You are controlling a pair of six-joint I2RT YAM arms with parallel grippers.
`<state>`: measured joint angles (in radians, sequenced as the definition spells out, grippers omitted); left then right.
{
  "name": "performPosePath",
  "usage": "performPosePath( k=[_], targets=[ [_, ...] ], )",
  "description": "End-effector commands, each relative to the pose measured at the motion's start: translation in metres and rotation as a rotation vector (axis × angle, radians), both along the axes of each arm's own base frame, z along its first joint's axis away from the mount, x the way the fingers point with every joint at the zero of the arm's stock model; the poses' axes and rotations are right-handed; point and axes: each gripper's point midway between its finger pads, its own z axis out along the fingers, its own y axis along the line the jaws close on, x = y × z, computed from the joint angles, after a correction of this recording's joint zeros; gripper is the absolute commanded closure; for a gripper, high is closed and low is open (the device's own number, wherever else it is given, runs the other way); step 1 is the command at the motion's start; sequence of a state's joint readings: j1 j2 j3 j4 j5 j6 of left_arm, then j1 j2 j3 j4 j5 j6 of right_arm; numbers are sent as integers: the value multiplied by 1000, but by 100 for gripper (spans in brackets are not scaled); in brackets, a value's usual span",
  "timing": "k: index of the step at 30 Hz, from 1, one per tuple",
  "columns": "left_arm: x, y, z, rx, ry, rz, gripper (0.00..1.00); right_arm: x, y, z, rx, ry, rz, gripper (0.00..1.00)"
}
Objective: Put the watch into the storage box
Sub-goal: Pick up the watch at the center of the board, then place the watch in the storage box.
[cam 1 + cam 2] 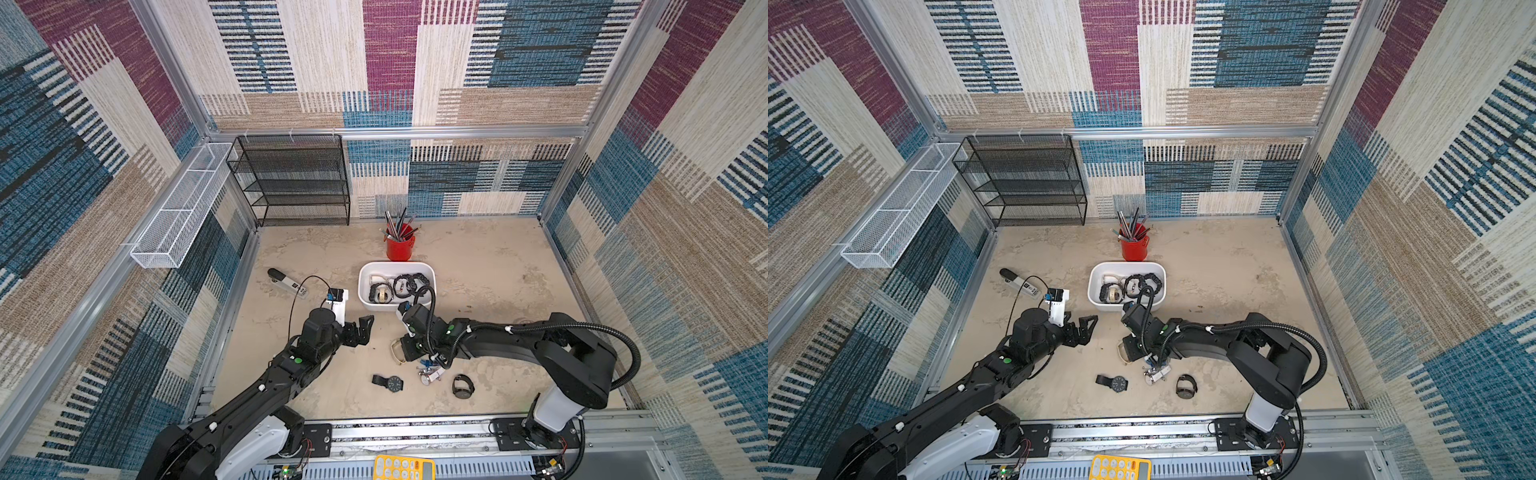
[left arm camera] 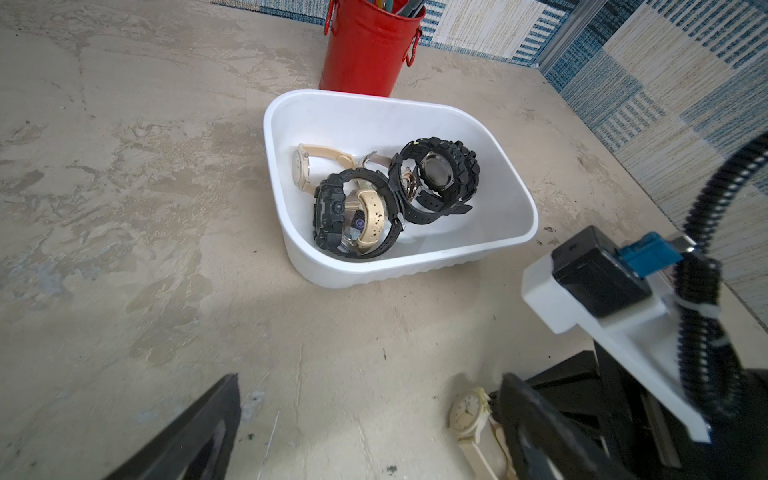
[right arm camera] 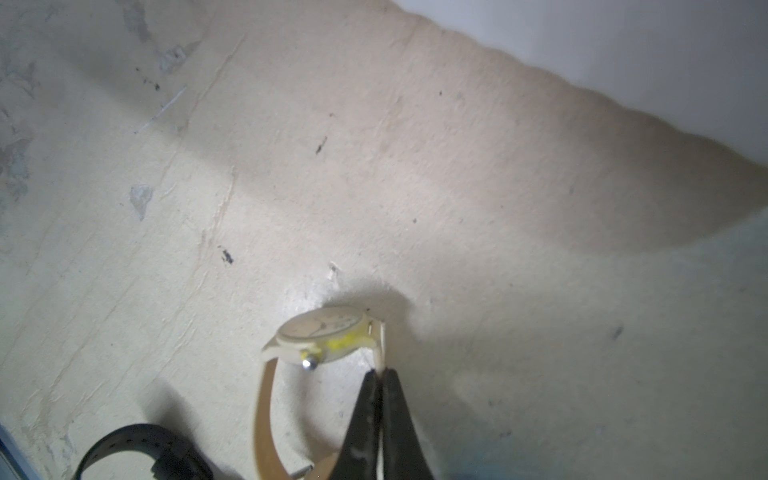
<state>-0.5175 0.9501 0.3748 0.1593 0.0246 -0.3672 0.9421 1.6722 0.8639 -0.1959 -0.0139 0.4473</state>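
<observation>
Beige desk (image 1: 498,270): white rounded plastic storage box (image 1: 395,263) part-filled; right pincer (image 3: 380,374) pinching cream-strapped watch (image 3: 322,336), not yet boxed; left pincer (image 1: 364,331) wide, empty.

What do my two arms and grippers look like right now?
Both are black with white base links and green dots. The right arm carries a ribbed black conduit; the left arm a thin black cable. The left gripper and right gripper have black tapering fingers.
</observation>
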Motion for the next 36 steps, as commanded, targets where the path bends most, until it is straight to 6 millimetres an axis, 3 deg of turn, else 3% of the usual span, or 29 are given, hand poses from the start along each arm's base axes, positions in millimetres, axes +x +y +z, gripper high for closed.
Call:
performPosePath(
  k=[1, 7, 21, 28, 36],
  targets=[
    [1, 1, 1, -16, 2, 14, 3, 7, 4, 6, 12, -29, -9, 100],
    [-1, 3, -2, -17, 6, 22, 3, 9, 7, 16, 37, -51, -7, 100],
    [-1, -4, -2, -50, 14, 2, 5, 30, 11, 63, 62, -176, -20, 100],
    [0, -8, 0, -65, 19, -9, 5, 52, 4, 90, 81, -243, -48, 100],
    [1, -12, -4, -70, 35, -23, 5, 90, -9, 115, 113, -317, -109, 100]
  ],
)
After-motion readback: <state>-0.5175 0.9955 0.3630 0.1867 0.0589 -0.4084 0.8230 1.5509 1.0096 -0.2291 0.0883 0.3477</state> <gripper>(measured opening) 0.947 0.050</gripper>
